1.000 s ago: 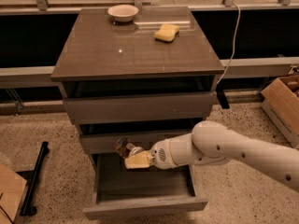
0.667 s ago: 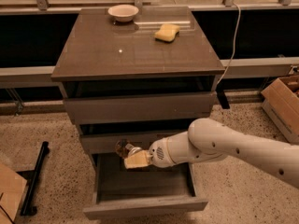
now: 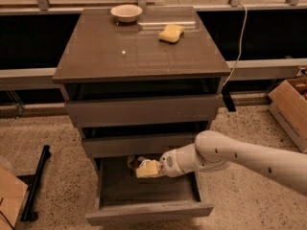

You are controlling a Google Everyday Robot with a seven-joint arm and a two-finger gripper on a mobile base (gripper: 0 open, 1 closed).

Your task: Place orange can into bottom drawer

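Since a second ago, claw (image 3: 140, 165) and orange can (image 3: 150, 169) have sunk slightly lower into the bottom drawer (image 3: 148, 212). Claw: clamped on the orange can, reaching in from the drawer's right side on a white arm (image 3: 240, 156). Orange can: lying sideways, held over the rear half of the bottom drawer; contact with the drawer floor cannot be told. Bottom drawer: pulled fully open. Tabletop (image 3: 120, 56), well above the bottom drawer: pale bowl (image 3: 126, 12), yellow sponge (image 3: 171, 33). Cardboard box (image 3: 291, 104): on the floor, far right of the bottom drawer.
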